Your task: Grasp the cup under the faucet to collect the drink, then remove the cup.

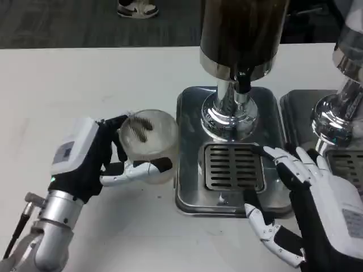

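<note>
A clear ribbed plastic cup (148, 141) is held by my left hand (91, 158), fingers behind it and the thumb across its front. It sits just left of the steel drip tray (190, 190), whether on or just above the table I cannot tell. The dark drink dispenser (241, 34) stands on that tray, its black faucet (243, 84) above the slotted grate (233, 167). My right hand (312, 209) is open, fingers spread over the tray's front right corner, holding nothing.
A second chrome dispenser (343, 96) with its own tray stands at the right edge. White table surface (85, 85) stretches to the left and behind the cup. Dark floor lies beyond the table's far edge.
</note>
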`<state>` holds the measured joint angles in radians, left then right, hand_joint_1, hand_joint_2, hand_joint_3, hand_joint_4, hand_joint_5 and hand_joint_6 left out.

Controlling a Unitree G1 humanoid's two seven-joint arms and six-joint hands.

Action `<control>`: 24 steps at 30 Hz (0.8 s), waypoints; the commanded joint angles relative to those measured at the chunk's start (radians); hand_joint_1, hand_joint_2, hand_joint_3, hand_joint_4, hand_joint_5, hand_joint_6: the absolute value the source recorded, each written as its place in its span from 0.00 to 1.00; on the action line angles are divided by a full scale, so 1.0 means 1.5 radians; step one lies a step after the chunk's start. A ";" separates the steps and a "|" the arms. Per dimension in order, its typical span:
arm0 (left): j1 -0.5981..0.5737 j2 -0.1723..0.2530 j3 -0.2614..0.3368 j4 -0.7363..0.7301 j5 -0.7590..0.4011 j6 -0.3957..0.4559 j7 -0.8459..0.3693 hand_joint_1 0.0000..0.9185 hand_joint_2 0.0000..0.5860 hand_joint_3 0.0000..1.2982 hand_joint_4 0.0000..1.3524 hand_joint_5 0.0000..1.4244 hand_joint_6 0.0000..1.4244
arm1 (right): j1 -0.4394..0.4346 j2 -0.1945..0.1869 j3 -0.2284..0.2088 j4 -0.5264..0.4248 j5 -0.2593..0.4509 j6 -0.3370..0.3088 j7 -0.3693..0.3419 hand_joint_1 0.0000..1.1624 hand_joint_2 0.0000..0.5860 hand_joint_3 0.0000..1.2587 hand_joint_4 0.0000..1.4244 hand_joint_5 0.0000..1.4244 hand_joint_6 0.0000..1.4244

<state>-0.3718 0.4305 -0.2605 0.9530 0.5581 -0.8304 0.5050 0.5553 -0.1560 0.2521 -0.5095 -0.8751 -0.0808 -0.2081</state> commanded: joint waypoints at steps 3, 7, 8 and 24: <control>-0.059 -0.035 -0.021 0.014 0.010 0.013 -0.021 0.36 0.19 0.52 0.55 0.71 0.89 | 0.014 0.012 0.003 -0.020 -0.004 0.002 -0.012 0.41 0.78 0.20 0.14 0.06 0.00; -0.079 -0.049 -0.032 0.039 0.012 0.021 -0.026 0.36 0.19 0.52 0.56 0.71 0.89 | 0.021 0.019 0.006 -0.027 -0.011 0.003 -0.014 0.41 0.78 0.20 0.14 0.07 0.00; -0.084 -0.053 -0.035 0.046 0.014 0.023 -0.028 0.36 0.19 0.52 0.56 0.71 0.89 | 0.023 0.022 0.008 -0.030 -0.014 0.003 -0.015 0.41 0.78 0.20 0.14 0.07 0.00; -0.139 -0.096 -0.080 0.120 0.035 0.054 -0.042 0.35 0.19 0.52 0.56 0.71 0.89 | 0.044 0.043 0.029 -0.059 -0.043 0.011 -0.020 0.42 0.78 0.21 0.14 0.07 0.00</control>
<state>-0.5430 0.2994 -0.3707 1.1229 0.6028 -0.7529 0.4467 0.6094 -0.1016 0.2866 -0.5745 -0.9217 -0.0721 -0.2231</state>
